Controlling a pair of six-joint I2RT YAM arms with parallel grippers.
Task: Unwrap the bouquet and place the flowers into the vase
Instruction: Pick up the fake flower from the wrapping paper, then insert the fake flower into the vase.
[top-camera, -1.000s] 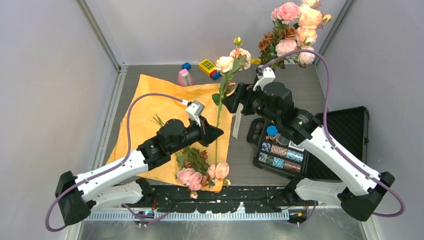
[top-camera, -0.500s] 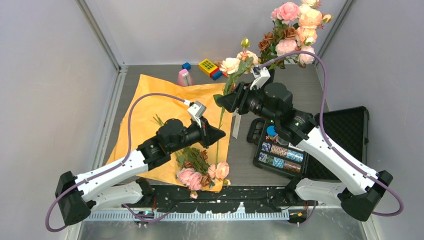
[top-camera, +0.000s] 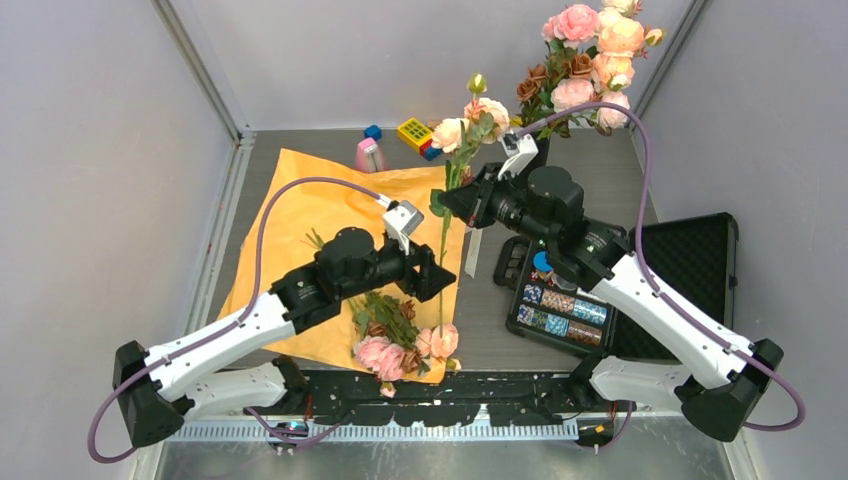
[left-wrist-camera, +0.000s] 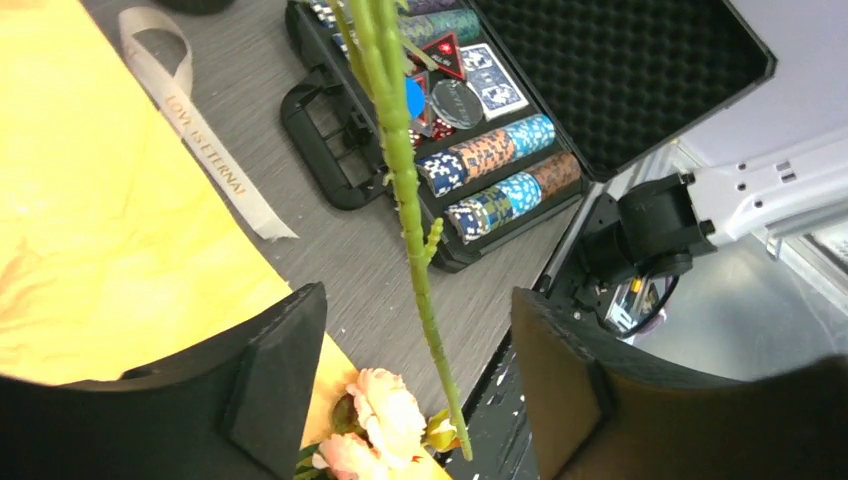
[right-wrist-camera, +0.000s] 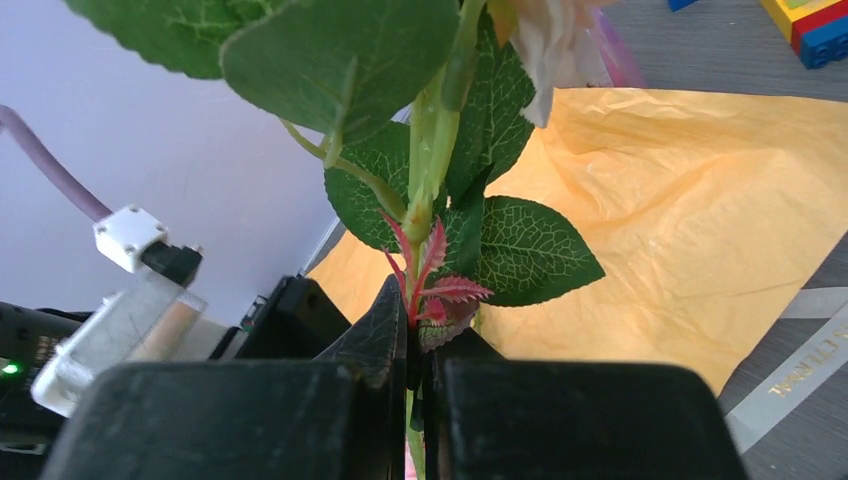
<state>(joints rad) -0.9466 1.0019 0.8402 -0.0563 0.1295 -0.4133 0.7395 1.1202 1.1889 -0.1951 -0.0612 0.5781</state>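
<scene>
**Transfer of a single rose (top-camera: 443, 262) between the grippers, during filling of the vase.** The orange wrapping paper (top-camera: 300, 220) is seen spread flat, and the cream ribbon (left-wrist-camera: 205, 150) lies loose beside its right edge, so the unwrapping is judged complete. The rose is held upright above the paper's right edge. Its stem is clamped just below the leaves by the right gripper (right-wrist-camera: 418, 375), whose jaws are closed tight on it. The left gripper (left-wrist-camera: 415, 385) stands lower down with its jaws parted; the bare stem passes between the fingers and is touched by neither. The remaining flowers (top-camera: 395, 340) lie at the near edge of the paper, beside the hanging stem tip. The vase (top-camera: 540, 148) stands at the far right behind the right wrist and is largely hidden; several roses (top-camera: 590, 50) are seen rising from it. The step in hand is judged to be the handover of the stem to the right arm. For the next move, the left gripper must be drawn clear of the stem. The rose must then be carried to the far right and lowered, stem tip first, into the narrow neck among the blooms standing there.
</scene>
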